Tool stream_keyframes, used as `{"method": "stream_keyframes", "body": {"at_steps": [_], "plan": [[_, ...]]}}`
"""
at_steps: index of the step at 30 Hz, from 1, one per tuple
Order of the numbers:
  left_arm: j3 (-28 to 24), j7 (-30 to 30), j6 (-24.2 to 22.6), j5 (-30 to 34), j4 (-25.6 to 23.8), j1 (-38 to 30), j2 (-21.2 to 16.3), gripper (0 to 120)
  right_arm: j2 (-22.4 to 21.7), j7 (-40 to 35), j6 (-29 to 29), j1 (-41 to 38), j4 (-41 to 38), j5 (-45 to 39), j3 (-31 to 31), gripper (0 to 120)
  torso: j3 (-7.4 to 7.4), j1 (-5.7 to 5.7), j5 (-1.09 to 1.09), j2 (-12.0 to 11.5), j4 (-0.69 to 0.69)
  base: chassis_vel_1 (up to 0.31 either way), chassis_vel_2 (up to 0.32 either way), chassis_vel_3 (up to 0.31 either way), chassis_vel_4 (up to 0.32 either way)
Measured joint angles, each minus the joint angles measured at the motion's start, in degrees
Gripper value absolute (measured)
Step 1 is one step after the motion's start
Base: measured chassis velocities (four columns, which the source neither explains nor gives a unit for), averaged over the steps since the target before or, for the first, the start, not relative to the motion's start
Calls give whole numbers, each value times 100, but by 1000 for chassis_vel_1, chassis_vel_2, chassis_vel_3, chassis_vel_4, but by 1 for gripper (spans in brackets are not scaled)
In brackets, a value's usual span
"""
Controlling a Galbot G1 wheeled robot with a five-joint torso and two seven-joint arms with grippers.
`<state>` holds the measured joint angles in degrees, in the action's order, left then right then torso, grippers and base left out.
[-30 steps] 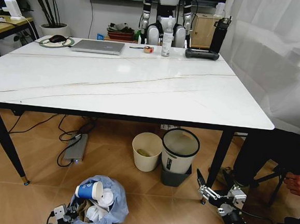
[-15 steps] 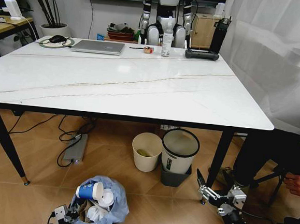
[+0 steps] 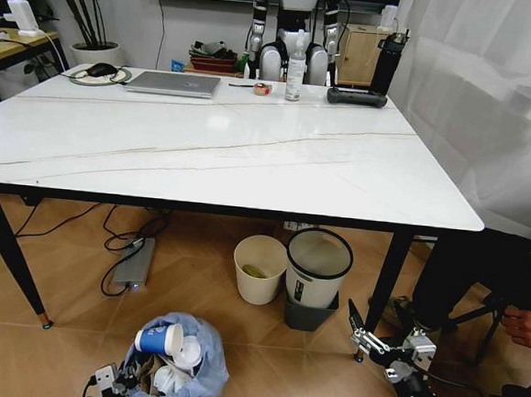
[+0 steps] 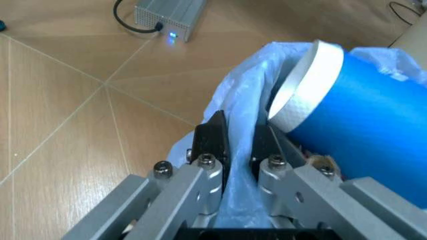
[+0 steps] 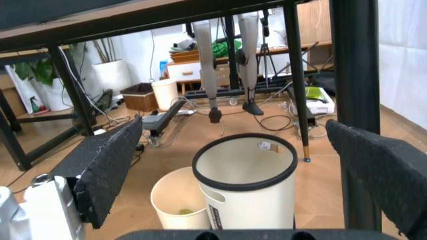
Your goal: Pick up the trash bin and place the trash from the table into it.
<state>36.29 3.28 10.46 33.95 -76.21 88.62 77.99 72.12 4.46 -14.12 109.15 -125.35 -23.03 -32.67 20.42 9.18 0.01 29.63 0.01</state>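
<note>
Low at my left, my left gripper (image 4: 233, 142) is pinched shut on the light-blue bag rim of the trash bin (image 3: 177, 364), the plastic squeezed flat between its two black pads. The bin sits down near the floor tiles in front of the table (image 3: 232, 150), stuffed with trash: a blue paper cup (image 4: 363, 135) with its white rim lies on top, right against my fingers, with crumpled white paper (image 3: 170, 378) below it. Over the last second the cup has shifted a touch lower and the bag has settled a little. Nothing else has moved. I judge that the clearing is as good as done, since the marble top carries no litter, only things like the laptop (image 3: 175, 83) and the spray bottle (image 3: 296, 67) at the far edge. At my right, my right gripper (image 3: 376, 339) hangs wide open and empty, looking under the table at the black-rimmed white bin (image 5: 245, 177) and the cream bin (image 5: 177, 202) beside it.
</note>
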Motion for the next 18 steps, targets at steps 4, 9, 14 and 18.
{"method": "stream_keyframes", "body": {"at_steps": [4,9,14,18], "plan": [[14,11,6,-1,11,12,-1,8,0,0,0,0,0,0,0,100,2,1,0,2,0,0,0,0,0],[31,18,19,-6,27,29,-2,9,0,0,0,0,0,0,0,100,3,1,-1,4,-1,0,0,0,0],[68,27,33,-10,-102,144,-39,16,0,0,0,0,0,0,0,100,4,2,-1,7,-1,0,0,0,0],[172,61,77,-2,-299,381,-119,31,0,0,0,0,0,0,0,100,5,2,-1,8,-1,0,0,0,0]]}}
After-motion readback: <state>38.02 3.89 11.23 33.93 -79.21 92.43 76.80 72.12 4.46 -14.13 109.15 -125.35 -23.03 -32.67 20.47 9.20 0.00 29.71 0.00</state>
